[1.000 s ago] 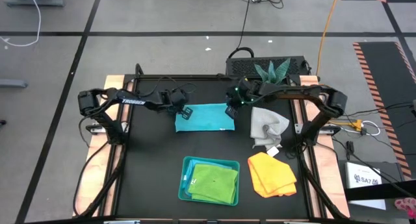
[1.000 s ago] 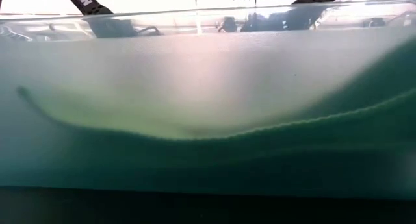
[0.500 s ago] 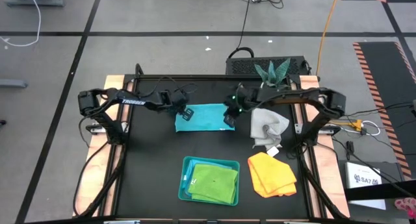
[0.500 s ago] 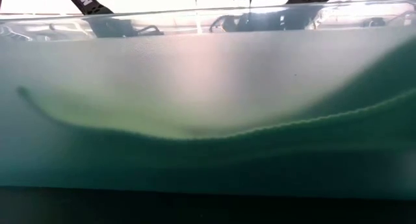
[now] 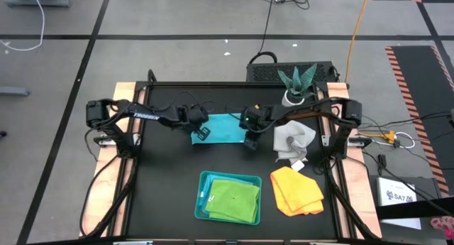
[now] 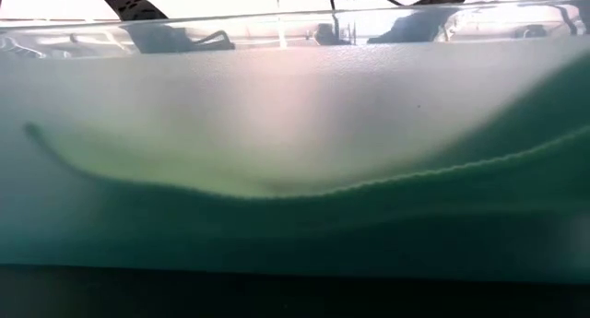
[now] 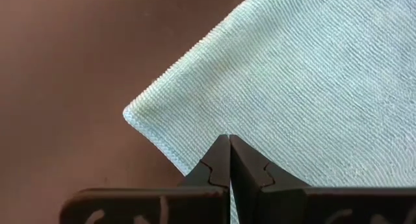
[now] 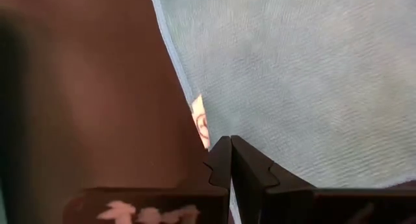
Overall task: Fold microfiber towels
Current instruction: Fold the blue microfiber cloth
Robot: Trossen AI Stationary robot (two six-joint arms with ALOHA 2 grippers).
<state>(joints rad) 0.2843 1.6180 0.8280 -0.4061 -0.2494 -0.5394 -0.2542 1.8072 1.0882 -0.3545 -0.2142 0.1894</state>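
A turquoise towel [image 5: 223, 127] lies spread on the black table, far of centre. My left gripper [image 5: 201, 134] is shut at its near left corner and my right gripper [image 5: 252, 139] is shut at its near right corner. A lime green towel [image 5: 234, 199] lies in the teal tray [image 5: 202, 197]. A yellow-orange towel [image 5: 296, 190] and a pale grey-white towel [image 5: 292, 138] lie crumpled on the table's right side. The low view is filled by the blurred tray wall [image 6: 295, 217]. My left gripper has its two shut, empty fingers over the turquoise towel's edge [image 7: 185, 160], close to a corner [image 7: 133, 113]. The fingers slant down from the table's left. The cloth spreads flat beyond them. My right gripper has its shut, empty fingers over the towel's side edge [image 8: 221, 128], beside a small sewn label [image 8: 201, 125]. The fingers slant down from the table's right. The cloth spreads away beyond the fingertips.
A potted plant [image 5: 296, 82] stands at the far right edge. The tray sits at the near middle, with the yellow-orange towel to its right. Bare black table [image 5: 167, 181] lies to the near left.
Both grippers have moved toward the table's near edge, the right one farther and also downward. Each has gone from beside the towel's far part to its near corners. Both stay shut.
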